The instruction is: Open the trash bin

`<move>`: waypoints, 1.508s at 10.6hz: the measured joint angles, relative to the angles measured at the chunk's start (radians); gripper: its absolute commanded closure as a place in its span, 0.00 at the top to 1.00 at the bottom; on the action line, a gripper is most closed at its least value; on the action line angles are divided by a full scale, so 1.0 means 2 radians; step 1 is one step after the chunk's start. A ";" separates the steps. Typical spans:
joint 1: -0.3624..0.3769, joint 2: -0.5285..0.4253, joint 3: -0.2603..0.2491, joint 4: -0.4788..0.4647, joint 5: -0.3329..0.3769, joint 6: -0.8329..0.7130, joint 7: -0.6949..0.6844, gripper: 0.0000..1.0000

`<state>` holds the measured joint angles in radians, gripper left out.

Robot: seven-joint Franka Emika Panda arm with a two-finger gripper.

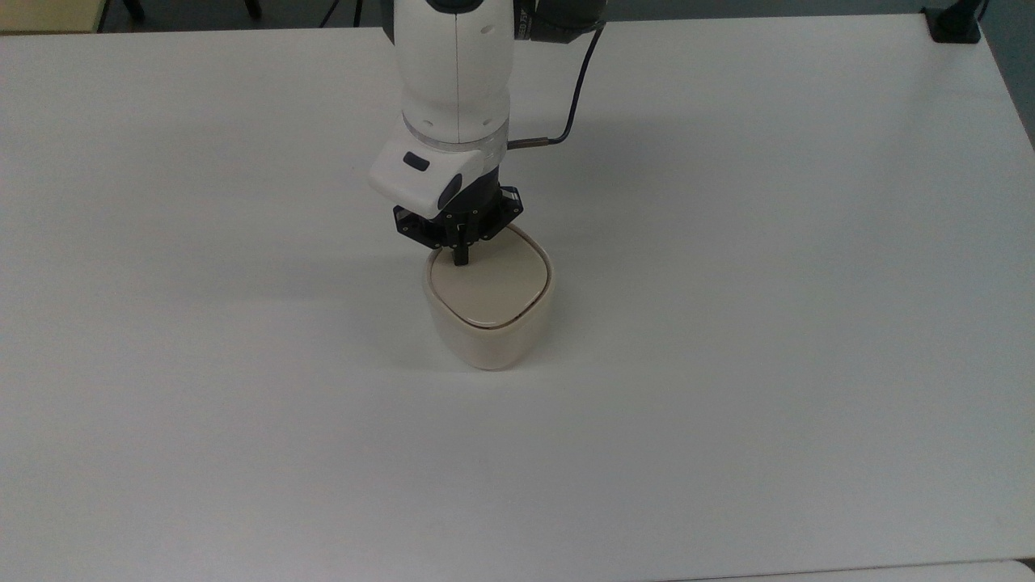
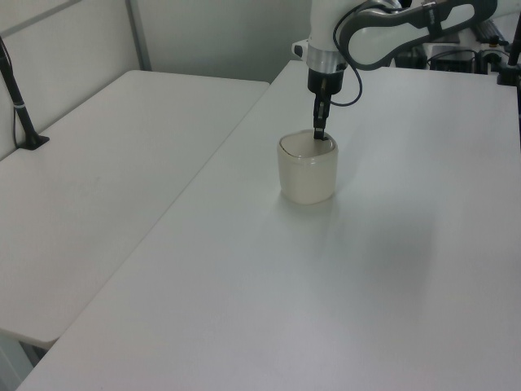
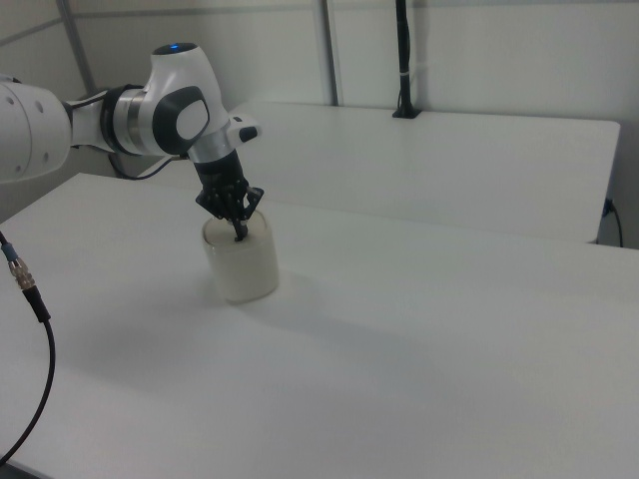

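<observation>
The trash bin [image 1: 490, 315] stood near the middle of the white bench [image 1: 768, 323], its beige lid [image 1: 493, 287] lying flat and shut. The pincer [image 1: 461, 257] pointed straight down from the white arm [image 1: 457, 73], its two fingers drawn together into one black tip, holding nothing. That tip met the lid at its far-left corner in the top view. In the left view the tip [image 2: 319, 134] touched the bin's far rim.

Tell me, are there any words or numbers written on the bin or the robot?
There is none I can read. The trash bin and its lid are plain beige. The end effector and the table carry no lettering. A dark band high on the arm has faint marks, too small to read.
</observation>
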<state>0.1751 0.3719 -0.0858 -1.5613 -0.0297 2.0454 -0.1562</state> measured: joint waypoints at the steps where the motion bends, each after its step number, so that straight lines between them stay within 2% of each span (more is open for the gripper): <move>1: 0.000 -0.001 0.000 0.001 0.000 0.000 0.000 0.01; 3: -0.003 -0.017 0.000 0.004 0.000 -0.025 0.010 0.02; 5: -0.009 -0.057 -0.001 0.006 0.000 -0.081 0.029 0.04; 9: -0.044 -0.137 -0.003 0.006 0.000 -0.170 0.043 0.15; 10: -0.053 -0.153 -0.003 0.005 0.000 -0.188 0.043 0.25; 11: -0.060 -0.165 -0.003 0.005 0.000 -0.202 0.043 0.43; 12: -0.064 -0.173 -0.003 0.004 0.000 -0.213 0.043 0.97; 13: -0.064 -0.178 -0.003 0.002 -0.003 -0.217 0.043 1.00; 16: -0.065 -0.178 -0.003 -0.001 -0.023 -0.217 0.044 1.00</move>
<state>0.0459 0.0152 -0.0918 -1.5633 -0.0766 1.6109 -0.0688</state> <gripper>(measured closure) 0.269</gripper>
